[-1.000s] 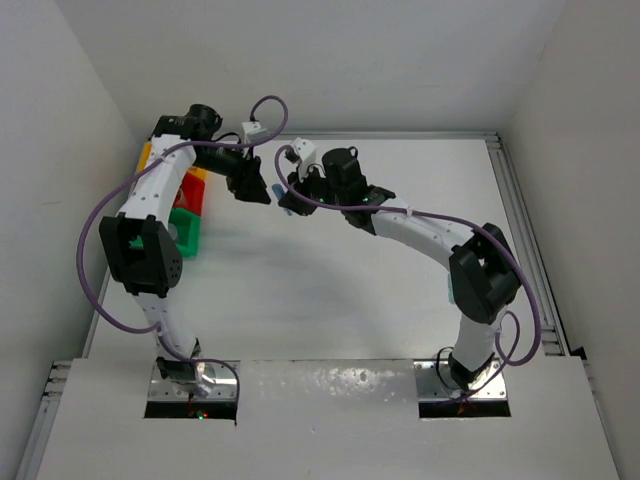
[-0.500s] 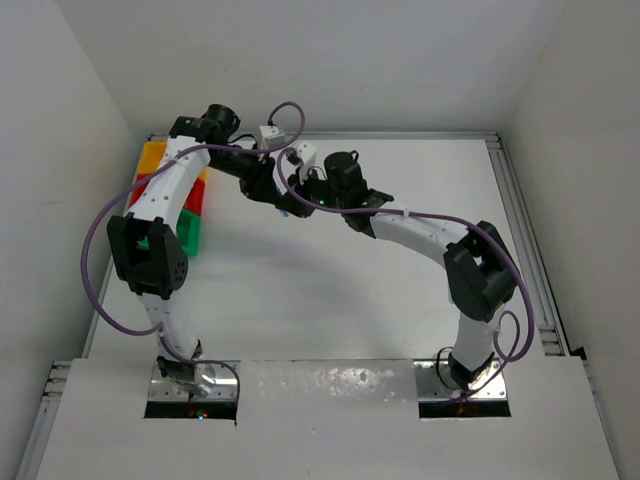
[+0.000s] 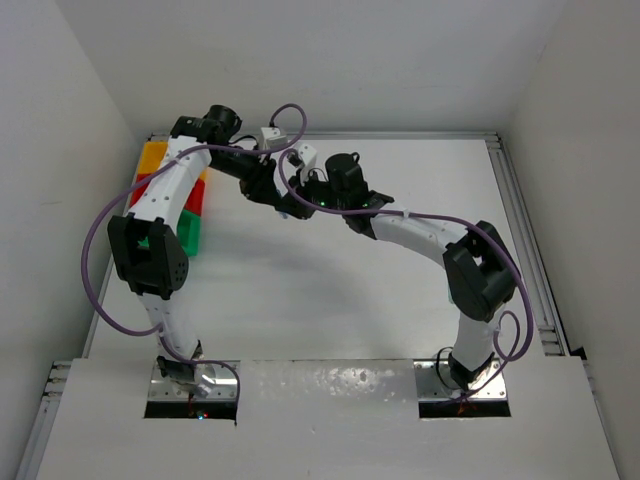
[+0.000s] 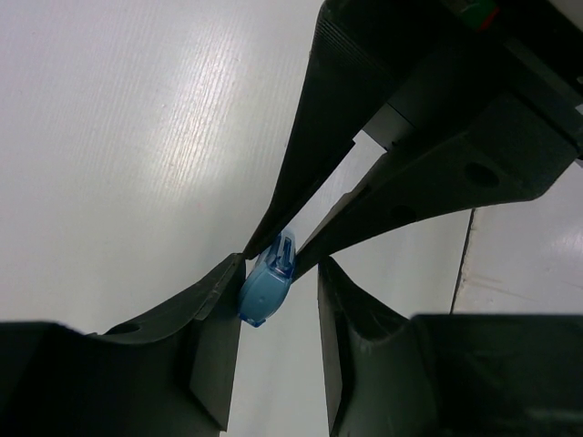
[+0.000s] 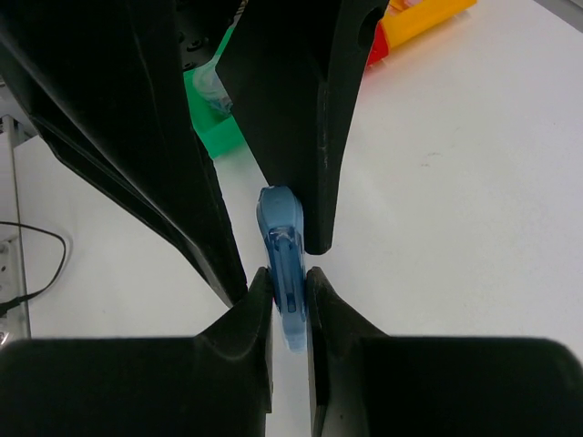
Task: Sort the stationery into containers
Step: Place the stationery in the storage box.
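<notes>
Blue stick (image 5: pixel 281 232) gripped by right claw (image 5: pixel 290 278), left claw (image 4: pixel 278 273) flanking it.

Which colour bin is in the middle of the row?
The red bin. It sits between the yellow bin at the far end and the green bin nearest the robot.

The stick (image 5: pixel 282 246) is translucent blue plastic, glossy, with a moulded ridge. The fingers (image 5: pixel 228 355) around it are matt black plastic, faintly grained. The table (image 4: pixel 137 137) is white and finely ribbed, with a soft sheen. Along the upper edge of the right wrist view, the green bin (image 5: pixel 219 137) and yellow bin (image 5: pixel 419 23) are smooth, glossy plastic.
</notes>
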`<control>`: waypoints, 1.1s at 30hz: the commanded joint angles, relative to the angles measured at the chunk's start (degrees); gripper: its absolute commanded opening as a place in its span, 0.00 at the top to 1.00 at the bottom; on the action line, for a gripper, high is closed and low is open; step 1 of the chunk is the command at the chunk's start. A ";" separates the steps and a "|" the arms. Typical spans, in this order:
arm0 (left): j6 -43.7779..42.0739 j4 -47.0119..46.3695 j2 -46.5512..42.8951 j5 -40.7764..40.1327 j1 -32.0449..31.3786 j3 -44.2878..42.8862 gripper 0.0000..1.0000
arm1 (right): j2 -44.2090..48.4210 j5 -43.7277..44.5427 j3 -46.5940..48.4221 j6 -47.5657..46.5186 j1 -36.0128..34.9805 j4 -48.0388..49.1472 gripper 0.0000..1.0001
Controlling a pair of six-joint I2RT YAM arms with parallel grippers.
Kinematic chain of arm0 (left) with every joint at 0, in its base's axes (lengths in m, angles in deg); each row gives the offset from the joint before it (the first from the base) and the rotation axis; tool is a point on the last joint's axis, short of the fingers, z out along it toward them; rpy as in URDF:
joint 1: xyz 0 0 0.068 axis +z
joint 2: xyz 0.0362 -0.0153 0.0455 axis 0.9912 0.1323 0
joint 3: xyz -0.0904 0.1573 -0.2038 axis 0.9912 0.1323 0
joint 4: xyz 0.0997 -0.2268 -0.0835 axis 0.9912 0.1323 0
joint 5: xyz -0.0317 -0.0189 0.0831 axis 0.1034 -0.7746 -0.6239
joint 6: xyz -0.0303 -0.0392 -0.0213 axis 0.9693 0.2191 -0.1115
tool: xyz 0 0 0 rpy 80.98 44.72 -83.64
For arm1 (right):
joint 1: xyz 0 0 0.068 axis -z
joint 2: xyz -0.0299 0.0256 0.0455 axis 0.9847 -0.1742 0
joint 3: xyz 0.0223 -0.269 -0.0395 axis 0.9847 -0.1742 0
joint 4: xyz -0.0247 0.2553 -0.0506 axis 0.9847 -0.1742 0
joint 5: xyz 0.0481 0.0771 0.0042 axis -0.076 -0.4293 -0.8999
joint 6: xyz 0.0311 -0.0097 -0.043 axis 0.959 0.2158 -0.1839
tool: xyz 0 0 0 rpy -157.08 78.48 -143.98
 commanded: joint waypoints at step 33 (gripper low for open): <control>-3.94 2.27 -2.76 7.34 1.08 -7.44 0.90 | 10.28 -7.33 -4.67 -1.51 0.09 -5.91 1.00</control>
